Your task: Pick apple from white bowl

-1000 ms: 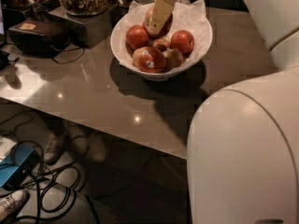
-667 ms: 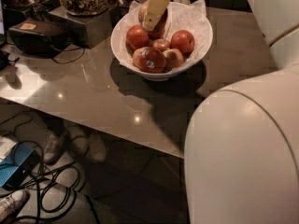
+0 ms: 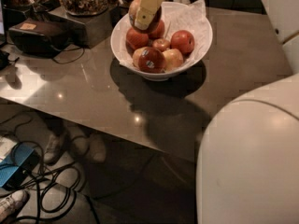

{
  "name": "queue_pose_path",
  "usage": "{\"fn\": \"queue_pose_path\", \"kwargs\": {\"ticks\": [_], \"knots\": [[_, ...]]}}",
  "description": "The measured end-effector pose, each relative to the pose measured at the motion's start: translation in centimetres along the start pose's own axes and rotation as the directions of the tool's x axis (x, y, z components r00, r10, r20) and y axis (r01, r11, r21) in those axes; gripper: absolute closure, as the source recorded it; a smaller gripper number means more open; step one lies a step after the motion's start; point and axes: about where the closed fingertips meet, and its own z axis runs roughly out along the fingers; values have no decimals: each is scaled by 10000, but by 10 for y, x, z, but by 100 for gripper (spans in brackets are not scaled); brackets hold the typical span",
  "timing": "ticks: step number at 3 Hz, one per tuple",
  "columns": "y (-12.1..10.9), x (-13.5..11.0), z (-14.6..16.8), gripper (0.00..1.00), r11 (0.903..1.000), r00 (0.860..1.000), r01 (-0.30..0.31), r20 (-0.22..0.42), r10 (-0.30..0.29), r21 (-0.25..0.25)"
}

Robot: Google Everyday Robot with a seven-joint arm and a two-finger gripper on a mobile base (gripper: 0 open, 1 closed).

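Grey-brown table (image 3: 93, 92) is occupied at its far side by the white bowl (image 3: 205, 36) | gripper (image 3: 147, 10) is placed over the bowl's back-left rim | fingers are clamped on the apple (image 3: 157, 19), one laid across its front | apple is held above the other apples (image 3: 150, 59) in the bowl

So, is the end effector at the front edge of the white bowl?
No, the end effector is at the rear left of the white bowl, by the apple, while a stickered apple lies at the front.
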Motion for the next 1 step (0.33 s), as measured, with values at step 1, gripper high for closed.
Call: {"fn": "queue_pose_path", "kwargs": {"ticks": [1], "knots": [[-6,-6,2,100,9997,9998,2,212,-7,233]]}}
